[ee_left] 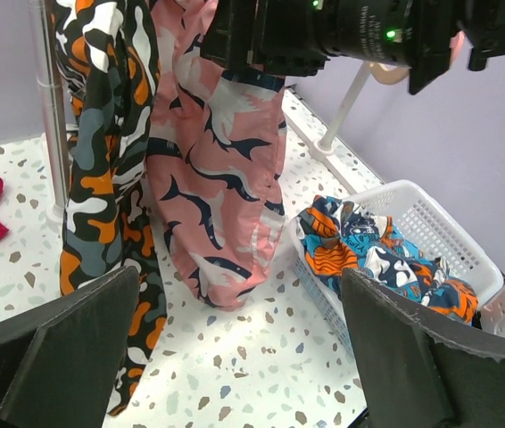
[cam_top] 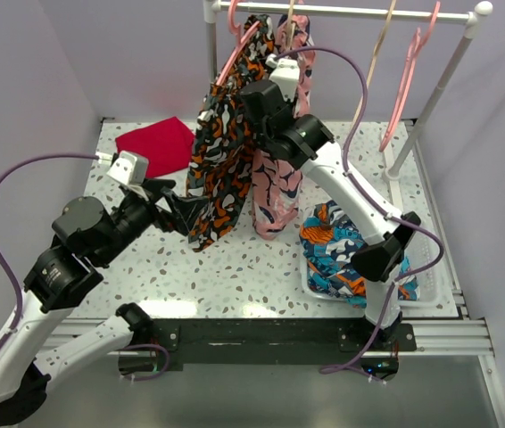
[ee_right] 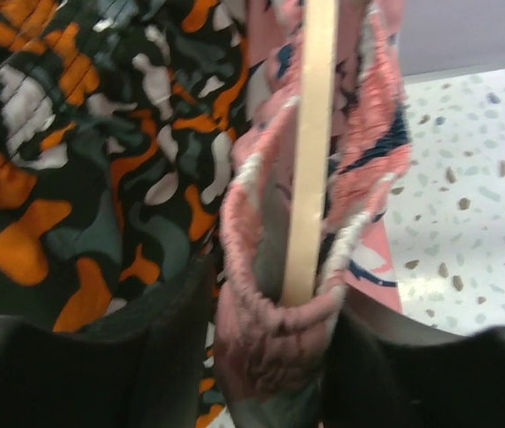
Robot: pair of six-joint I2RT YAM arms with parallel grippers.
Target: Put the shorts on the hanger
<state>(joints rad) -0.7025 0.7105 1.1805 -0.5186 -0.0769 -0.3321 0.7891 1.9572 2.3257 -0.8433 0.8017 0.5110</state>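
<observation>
The pink shorts (cam_top: 275, 192) with a navy-and-white print hang from the rack, their hems touching the table. They also show in the left wrist view (ee_left: 221, 152). In the right wrist view the beige hanger (ee_right: 312, 152) runs down inside the bunched pink waistband (ee_right: 275, 339). My right gripper (ee_right: 270, 352) is opening around that waistband just under the hanger's end. From above, it (cam_top: 272, 55) is high at the rack, partly hidden by fabric. My left gripper (cam_top: 186, 214) is open and empty, beside the hanging garments, and it (ee_left: 239, 285) faces the shorts.
An orange-black-white garment (cam_top: 221, 169) hangs on a pink hanger left of the shorts. A white basket (cam_top: 431, 267) at the right holds a blue-orange cloth (cam_top: 337, 250). A red cloth (cam_top: 156, 143) lies at the back left. More hangers (cam_top: 409, 80) hang on the rod (cam_top: 360, 11).
</observation>
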